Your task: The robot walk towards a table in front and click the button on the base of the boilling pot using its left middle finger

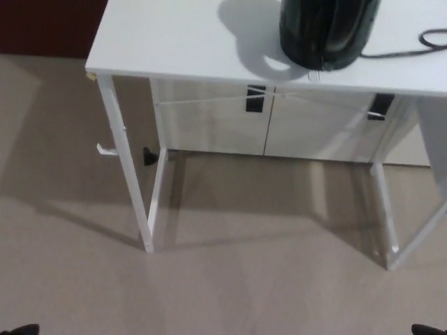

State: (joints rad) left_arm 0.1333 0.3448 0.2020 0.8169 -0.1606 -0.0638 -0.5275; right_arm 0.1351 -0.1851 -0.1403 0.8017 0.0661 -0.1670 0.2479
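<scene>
The boiling pot (328,31) is dark and glossy and stands on the white table (174,42) near its front edge, right of centre; its top is cut off by the picture. A small pale tab (312,75) sticks out at the pot's foot toward me; the base and its button are too small to make out. Only a black sliver of my left hand (17,329) shows in the bottom left corner, and one of my right hand (427,329) in the bottom right. Both are far below and short of the table.
A black cable (433,38) runs from the pot off to the right. The table stands on thin white legs (129,174) with crossed braces, in front of white cabinet doors (209,118) with black handles. Beige floor (230,279) lies between me and the table.
</scene>
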